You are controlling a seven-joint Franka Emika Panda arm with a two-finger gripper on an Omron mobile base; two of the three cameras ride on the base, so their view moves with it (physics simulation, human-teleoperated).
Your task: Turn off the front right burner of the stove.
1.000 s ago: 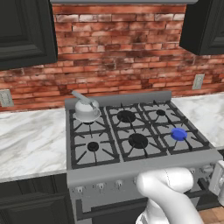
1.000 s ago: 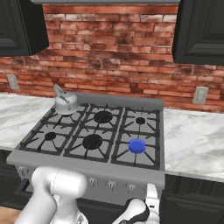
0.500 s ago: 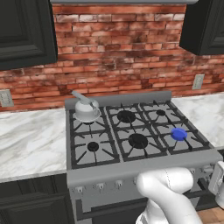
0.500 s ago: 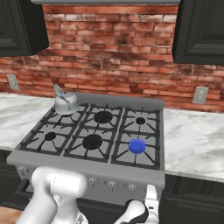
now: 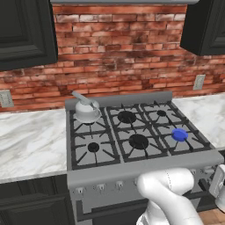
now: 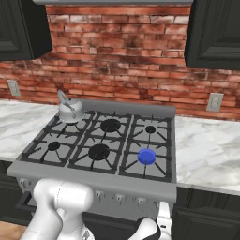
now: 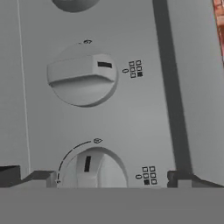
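Observation:
The stove [image 5: 110, 172] is a grey steel range with black grates. Its front right burner [image 5: 179, 134] [image 6: 146, 156] shows as a bright blue disc. My gripper [image 7: 105, 177] is open and held close against the stove's control panel [image 7: 131, 118]. The dark fingertips [image 7: 27, 177] stand wide apart, one on each side of a silver knob [image 7: 93, 169] whose ridge points up the picture. A second knob [image 7: 83, 75] sits further up with its ridge lying crosswise. My white hand [image 6: 162, 219] [image 5: 218, 183] hangs low at the stove's front right corner.
A grey kettle [image 5: 85, 110] [image 6: 70, 110] stands on the back left burner. White marble counter [image 5: 30, 143] [image 6: 208, 150] flanks the stove on both sides. Dark cabinets hang above, and a brick wall is behind. My arm's elbow [image 5: 169, 186] bulges in front of the oven door.
The hand has barely moved at the knob row in the right base view. The burner stays blue.

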